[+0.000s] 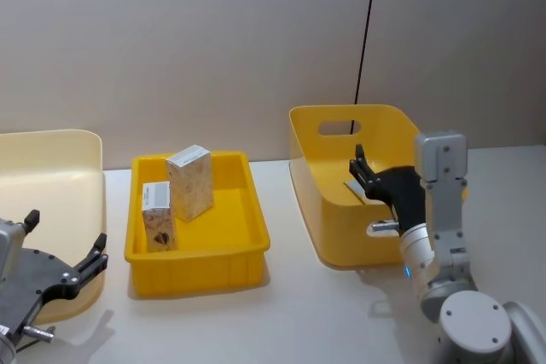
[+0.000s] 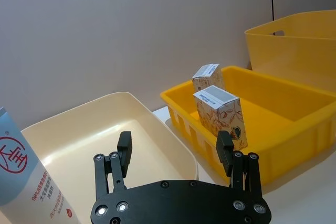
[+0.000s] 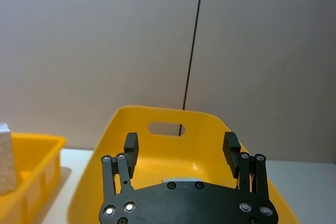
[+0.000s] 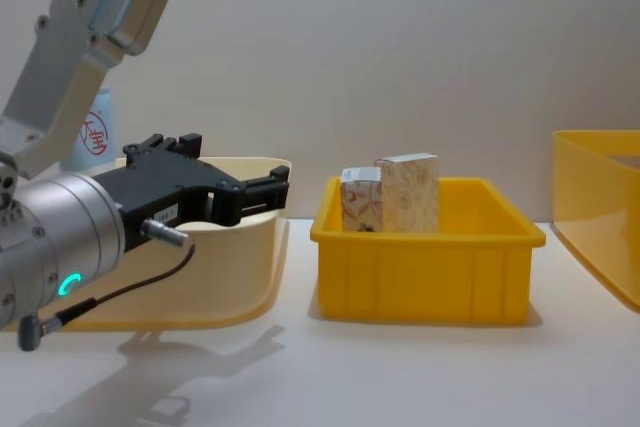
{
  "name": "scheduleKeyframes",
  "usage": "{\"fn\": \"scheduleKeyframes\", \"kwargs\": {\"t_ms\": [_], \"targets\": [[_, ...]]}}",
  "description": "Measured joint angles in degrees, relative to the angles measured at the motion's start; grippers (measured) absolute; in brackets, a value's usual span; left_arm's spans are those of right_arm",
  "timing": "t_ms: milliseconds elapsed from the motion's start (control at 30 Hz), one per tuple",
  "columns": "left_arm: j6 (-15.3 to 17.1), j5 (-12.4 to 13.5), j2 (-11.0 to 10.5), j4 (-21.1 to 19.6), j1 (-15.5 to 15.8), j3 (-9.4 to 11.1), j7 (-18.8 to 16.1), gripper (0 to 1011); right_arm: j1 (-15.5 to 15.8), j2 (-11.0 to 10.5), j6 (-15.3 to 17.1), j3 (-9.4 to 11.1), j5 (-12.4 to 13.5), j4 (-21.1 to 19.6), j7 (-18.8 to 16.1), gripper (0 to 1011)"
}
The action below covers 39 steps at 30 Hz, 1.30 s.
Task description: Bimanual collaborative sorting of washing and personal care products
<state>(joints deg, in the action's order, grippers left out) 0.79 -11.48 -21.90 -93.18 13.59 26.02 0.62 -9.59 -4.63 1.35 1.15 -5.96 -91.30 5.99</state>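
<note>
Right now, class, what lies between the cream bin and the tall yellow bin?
In the head view, the shallow yellow tray holding two beige cartons sits between the cream bin and the tall yellow bin.

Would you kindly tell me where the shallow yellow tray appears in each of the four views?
Head: shallow yellow tray, left of centre.
Left wrist: tray past the cream bin.
Right wrist: tray beside the tall yellow bin.
Chest: tray at centre.
Shared landmark: the beige cartons standing inside it.
</note>
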Motion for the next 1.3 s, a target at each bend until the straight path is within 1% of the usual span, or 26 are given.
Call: {"fn": "scheduleKeyframes", "kwargs": {"t_ms": [167,267,333,433,600,733,833,933,967,1000,1100,1233,1267,1300], "targets": [[0.0,0.0,0.0,0.0,0.0,0.0,0.0,1002,0.3,-0.3,-2.6,0.2,1.8,-0.6,-2.3,1001],[0.0,0.0,0.0,0.0,0.0,0.0,0.0,1002,0.6,-0.6,-4.7,0.3,3.6,-1.3,-4.6,1001],[0.0,0.0,0.0,0.0,0.0,0.0,0.0,1002,0.6,-0.7,-5.1,0.3,4.0,-1.5,-5.0,1001],[0.0,0.0,0.0,0.0,0.0,0.0,0.0,1002,0.9,-0.9,-6.9,0.3,5.8,-2.3,-7.2,1001],[0.0,0.0,0.0,0.0,0.0,0.0,0.0,1002,1.0,-1.0,-7.3,0.3,6.3,-2.5,-7.7,1001],[0.0,0.0,0.0,0.0,0.0,0.0,0.0,1002,1.4,-1.5,-7.1,-0.2,6.9,-2.7,-7.7,1001],[0.0,0.0,0.0,0.0,0.0,0.0,0.0,1002,2.0,-2.4,-6.5,-1.1,7.9,-3.2,-7.9,1001],[0.0,0.0,0.0,0.0,0.0,0.0,0.0,1002,2.8,-3.7,-5.8,-2.5,9.4,-3.9,-8.0,1001],[0.0,0.0,0.0,0.0,0.0,0.0,0.0,1001,3.3,-4.4,-5.4,-3.3,10.2,-4.3,-8.2,1001],[0.0,0.0,0.0,0.0,0.0,0.0,0.0,1002,3.3,-4.4,-5.4,-3.3,10.2,-4.3,-8.2,1001],[0.0,0.0,0.0,0.0,0.0,0.0,0.0,1002,4.7,-6.4,-4.2,-5.4,12.6,-5.4,-8.5,1001],[0.0,0.0,0.0,0.0,0.0,0.0,0.0,1002,6.1,-8.3,-3.1,-7.4,14.9,-6.5,-8.8,1001],[0.0,0.0,0.0,0.0,0.0,0.0,0.0,1001,6.6,-9.1,-2.6,-8.3,15.8,-6.9,-9.0,1001],[0.0,0.0,0.0,0.0,0.0,0.0,0.0,1002,6.6,-9.1,-2.6,-8.3,15.8,-6.9,-9.0,1001]]}}
